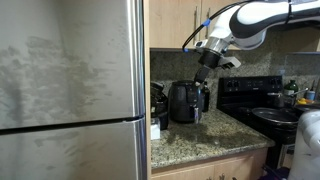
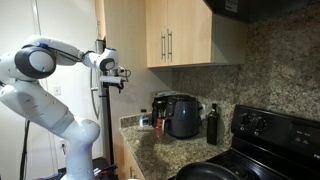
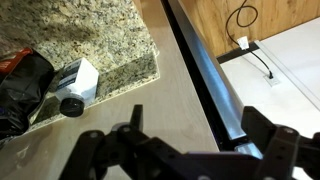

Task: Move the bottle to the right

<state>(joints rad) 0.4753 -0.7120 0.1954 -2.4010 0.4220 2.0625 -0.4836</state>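
Note:
A dark bottle [image 2: 212, 125] stands upright on the granite counter [image 2: 160, 150], just right of a black appliance [image 2: 184, 116] and left of the stove. My gripper [image 2: 121, 78] is up in the air off the counter's near end, well apart from the bottle. In the other exterior view the gripper [image 1: 206, 58] hangs above the black appliance [image 1: 185, 101]. In the wrist view the two fingers [image 3: 200, 125] are spread apart with nothing between them, over the counter's edge and a wooden side panel. The bottle does not show in the wrist view.
A steel fridge [image 1: 70, 90] fills the left. A black stove [image 2: 270, 135] with a pan [image 1: 275, 116] stands beside the counter. Wooden wall cabinets [image 2: 170, 35] hang above. A white object [image 3: 75, 85] and a black object [image 3: 20, 90] lie on the granite.

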